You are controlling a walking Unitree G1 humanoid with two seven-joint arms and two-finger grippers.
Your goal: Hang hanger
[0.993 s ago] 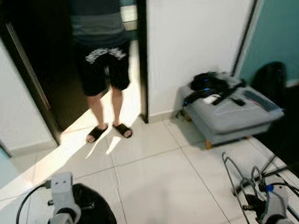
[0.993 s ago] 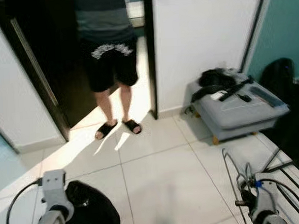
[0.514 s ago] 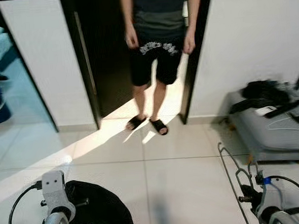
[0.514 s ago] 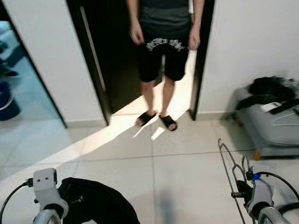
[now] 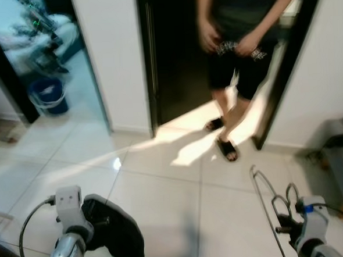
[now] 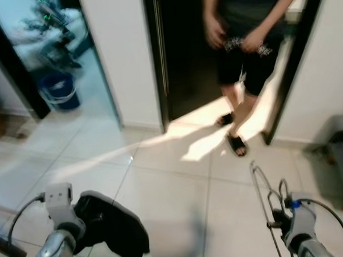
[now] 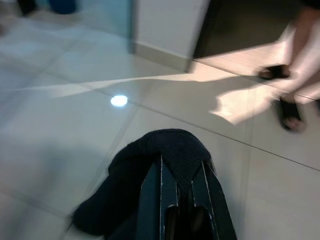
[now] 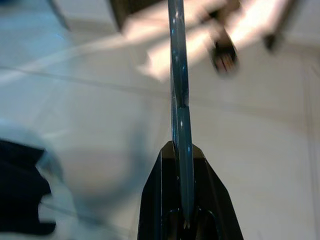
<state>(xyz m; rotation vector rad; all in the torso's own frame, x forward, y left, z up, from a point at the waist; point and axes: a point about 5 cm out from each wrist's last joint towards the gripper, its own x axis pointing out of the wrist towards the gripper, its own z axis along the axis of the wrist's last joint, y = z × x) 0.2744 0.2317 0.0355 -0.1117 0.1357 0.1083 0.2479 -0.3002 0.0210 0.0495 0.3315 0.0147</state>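
Both silver arms are raised low in front of the robot, one at each lower corner of the head views. The left gripper (image 7: 182,187) has its two black fingers (image 7: 156,200) closed on a dark garment (image 7: 150,170). The right gripper (image 8: 182,165) has its fingers (image 8: 160,200) pinched tight on a thin wire hanger (image 8: 177,60), which sticks straight out ahead of the wrist.

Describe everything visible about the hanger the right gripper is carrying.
The thin grey metal wire hanger is pinched between the black fingers of the right gripper, which are shut on it. In the right wrist view its edge runs straight out from the fingers as a narrow, glossy bluish-grey strip. In the eye views its looped wire reaches forward over the white tiled floor, apart from the floor and everything else.
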